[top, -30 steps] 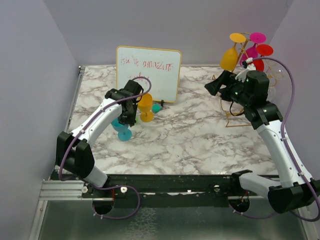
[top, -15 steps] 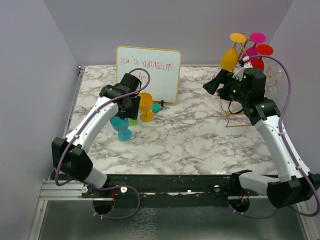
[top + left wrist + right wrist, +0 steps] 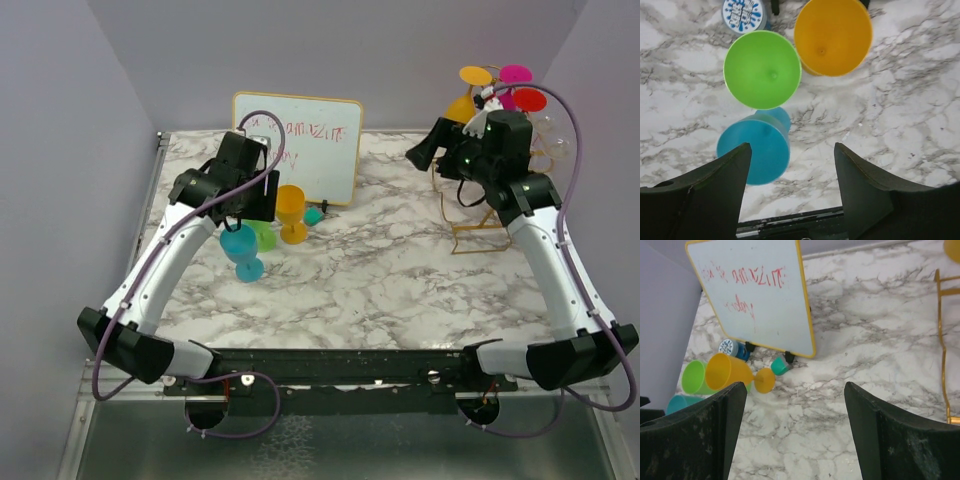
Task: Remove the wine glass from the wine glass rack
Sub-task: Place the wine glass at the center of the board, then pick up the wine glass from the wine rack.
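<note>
Wine glass rack (image 3: 940,325) stands just beside right gripper (image 3: 795,387).

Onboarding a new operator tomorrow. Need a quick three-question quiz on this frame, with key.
1. How many glasses stand on the table under the left gripper? A two, B three, C five.
2. True or false: the right gripper grips a glass on the wine glass rack.
3. Fill in: of the blue glass, green glass and orange glass, the one nearest the table's near edge is ____.
Key: 1 B; 2 false, its jaws are open and empty; 3 blue.
</note>
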### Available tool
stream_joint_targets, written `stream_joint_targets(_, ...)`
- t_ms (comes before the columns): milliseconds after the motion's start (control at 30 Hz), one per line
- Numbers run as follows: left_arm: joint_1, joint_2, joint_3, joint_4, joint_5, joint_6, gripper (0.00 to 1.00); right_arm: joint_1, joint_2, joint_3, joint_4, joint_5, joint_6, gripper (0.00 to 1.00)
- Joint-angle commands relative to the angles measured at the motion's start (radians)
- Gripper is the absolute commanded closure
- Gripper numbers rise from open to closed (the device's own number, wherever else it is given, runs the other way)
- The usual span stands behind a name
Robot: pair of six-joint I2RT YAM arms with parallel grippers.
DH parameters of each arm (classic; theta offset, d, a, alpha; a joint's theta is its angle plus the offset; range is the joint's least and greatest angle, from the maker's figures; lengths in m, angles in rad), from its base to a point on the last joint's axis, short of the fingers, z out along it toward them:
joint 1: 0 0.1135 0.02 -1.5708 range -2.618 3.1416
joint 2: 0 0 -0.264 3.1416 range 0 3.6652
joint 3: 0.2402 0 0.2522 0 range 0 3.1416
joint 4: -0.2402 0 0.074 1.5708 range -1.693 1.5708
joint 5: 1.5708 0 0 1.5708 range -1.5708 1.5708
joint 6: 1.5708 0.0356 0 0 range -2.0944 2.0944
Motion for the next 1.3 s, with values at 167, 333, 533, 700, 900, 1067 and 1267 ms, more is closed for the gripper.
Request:
stream_joint_targets(167, -0.003, -0.102, -0.061, 0.310, 0.479, -0.019, 0.17, 0.003, 0.149, 0.251, -0.077, 0.258, -0.174, 0.16)
stream_joint_targets(333, -0.056, -0.097, -0.119, 0.436, 0.552, -0.059, 0.05, 0.003, 0.242, 0.376, -0.080, 0.357, -0.238, 0.17)
stream_joint_targets(533, -0.116, -0.087, -0.135, 0.472, 0.543, -0.062, 0.01, 0.003, 0.347, 0.568, -0.072, 0.437, -0.314, 0.21)
stream_joint_targets(700, -0.119, -0.107, -0.152, 0.477, 0.540, -0.080, 0.01, 0.003, 0.418, 0.639, 0.052, 0.503, -0.388, 0.25)
stream_joint_targets(900, -0.120, -0.162, -0.193, 0.479, 0.515, -0.095, 0.01, 0.003, 0.600, 0.858, 0.009, 0.597, -0.547, 0.30)
stream_joint_targets(1067, -0.120, -0.184, -0.215, 0.477, 0.522, -0.089, 0.01, 0.001, 0.712, 0.950, -0.059, 0.620, -0.621, 0.33)
stream_joint_targets(1267, -0.120, -0.183, -0.225, 0.477, 0.529, -0.084, 0.01, 0.001, 0.763, 0.993, -0.070, 0.640, -0.675, 0.33)
